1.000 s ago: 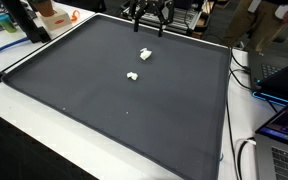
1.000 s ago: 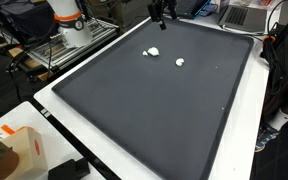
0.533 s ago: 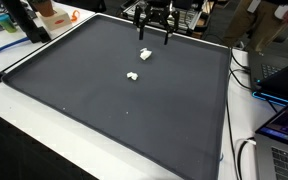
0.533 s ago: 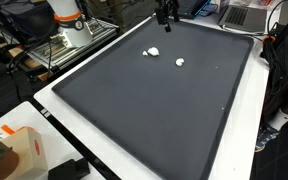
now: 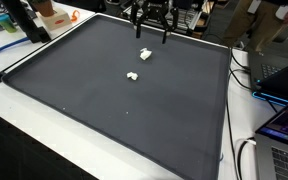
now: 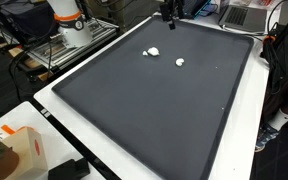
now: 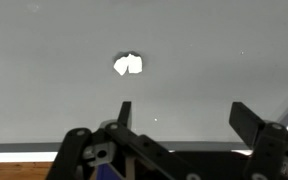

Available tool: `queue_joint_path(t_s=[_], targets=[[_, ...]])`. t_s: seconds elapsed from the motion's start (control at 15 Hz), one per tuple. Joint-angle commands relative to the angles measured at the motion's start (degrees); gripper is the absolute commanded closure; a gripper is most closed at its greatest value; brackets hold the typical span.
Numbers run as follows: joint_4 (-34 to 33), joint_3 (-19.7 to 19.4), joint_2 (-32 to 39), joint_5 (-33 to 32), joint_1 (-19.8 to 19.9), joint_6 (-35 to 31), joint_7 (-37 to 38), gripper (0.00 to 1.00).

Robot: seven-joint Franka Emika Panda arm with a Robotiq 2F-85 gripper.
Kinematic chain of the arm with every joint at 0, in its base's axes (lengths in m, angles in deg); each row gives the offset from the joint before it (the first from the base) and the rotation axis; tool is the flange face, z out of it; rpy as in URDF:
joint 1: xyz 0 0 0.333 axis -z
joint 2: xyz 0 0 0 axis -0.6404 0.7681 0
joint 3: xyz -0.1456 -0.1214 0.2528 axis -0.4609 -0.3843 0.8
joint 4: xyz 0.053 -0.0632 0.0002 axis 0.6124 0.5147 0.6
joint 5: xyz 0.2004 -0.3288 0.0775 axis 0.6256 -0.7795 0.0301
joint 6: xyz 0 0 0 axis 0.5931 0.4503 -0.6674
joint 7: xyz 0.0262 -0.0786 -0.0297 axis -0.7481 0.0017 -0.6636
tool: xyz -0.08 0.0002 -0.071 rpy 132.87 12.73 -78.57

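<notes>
Gripper (image 5: 152, 36) has shifted slightly along the top edge of the mat (image 5: 94, 110) vs a sec ago. Fingers spread wide, empty. White lump (image 5: 144, 54) sits upper-centre, just below it; 2nd lump (image 5: 132, 76) lower-left. Neither has moved, so no contact yet.

soft, even indoor light comes from overhead in both exterior views, leaving the dark mat (image 5: 124, 100) matte with barely any shadow or glare, while the wrist view renders it washed-out pale grey, the white lump (image 7: 128, 65) nearly blown out and the gripper (image 7: 184, 113) up close dark and slightly blurred.
</notes>
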Motion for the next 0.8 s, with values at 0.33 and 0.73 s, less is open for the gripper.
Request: queue_joint_path(t_s=[0.33,0.73], targets=[[-4.05,-0.76,2.0,1.01,0.75,4.6,-0.64,0.0],[-9.46,-3.17,5.04,-1.28,1.83,8.04,-0.38,0.0]])
